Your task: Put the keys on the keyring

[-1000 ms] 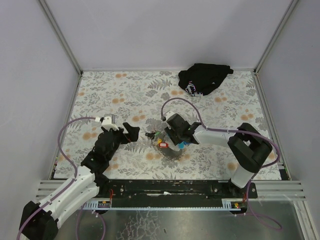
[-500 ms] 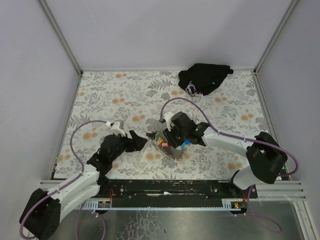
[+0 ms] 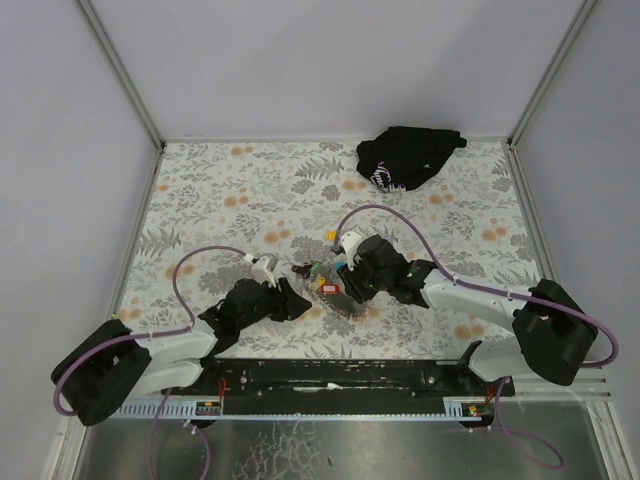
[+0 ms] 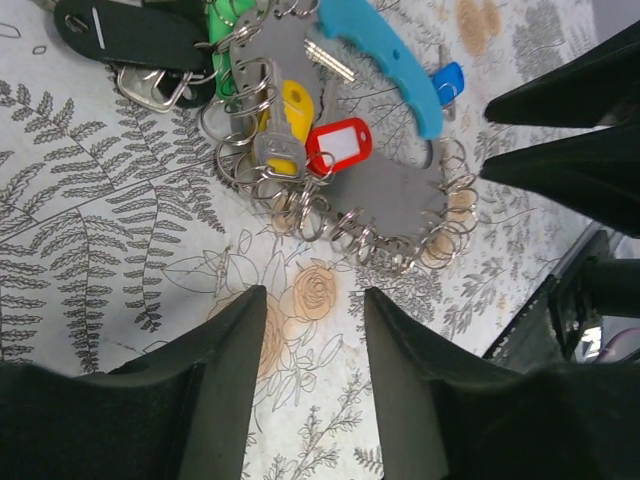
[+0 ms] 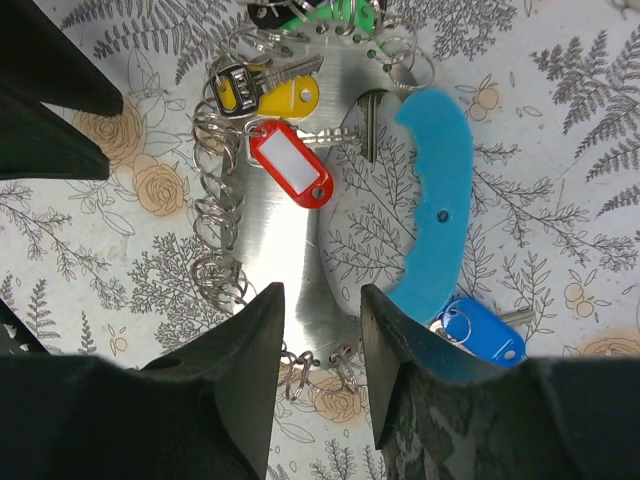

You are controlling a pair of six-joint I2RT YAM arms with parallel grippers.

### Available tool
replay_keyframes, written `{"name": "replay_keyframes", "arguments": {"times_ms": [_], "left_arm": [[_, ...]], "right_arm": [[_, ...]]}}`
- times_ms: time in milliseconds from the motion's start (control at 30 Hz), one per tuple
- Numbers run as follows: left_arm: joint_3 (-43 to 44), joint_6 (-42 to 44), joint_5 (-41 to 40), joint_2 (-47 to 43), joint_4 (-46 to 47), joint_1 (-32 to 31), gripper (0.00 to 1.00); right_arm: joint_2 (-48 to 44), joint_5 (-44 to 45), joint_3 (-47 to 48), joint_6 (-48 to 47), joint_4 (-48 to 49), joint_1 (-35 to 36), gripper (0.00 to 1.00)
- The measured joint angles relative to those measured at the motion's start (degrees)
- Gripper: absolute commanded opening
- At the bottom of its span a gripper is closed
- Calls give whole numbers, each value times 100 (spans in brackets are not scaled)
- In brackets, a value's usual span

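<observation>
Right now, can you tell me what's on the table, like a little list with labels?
plate: grey metal, flat on the table, rings along its edge
blue handle: along the plate's side
red tag: on the plate, beside the yellow key
blue tag: off the plate, by the handle's end
black cloth: far right corner
left jaws: apart, empty
right jaws: apart, empty, by the plate

From above, the keys [image 3: 322,285] are too small for us to tell apart, and the right jaws cover part of them. In the left wrist view, the top edge cuts off a black fob [image 4: 130,32] and a green tag [image 4: 222,25]. In the right wrist view, the keyring's [image 5: 285,240] near end hides behind the right jaws, and we see only the tip of the blue tag's [image 5: 480,335] key.
</observation>
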Motion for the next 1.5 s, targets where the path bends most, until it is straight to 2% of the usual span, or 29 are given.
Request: {"name": "replay_keyframes", "arguments": {"times_ms": [267,700,1500], "left_arm": [[57,-175,-31,1034,693,-175,31],[334,-595,-516,2092,1637,-417,28],[608,-654,-691,2260,1700,-654,27]], "right_arm": [[-122,129,-234,2,420,0,43],[-133,136,-389,4,601,0,43],[-247,153,-455,7,721,0,43]]}}
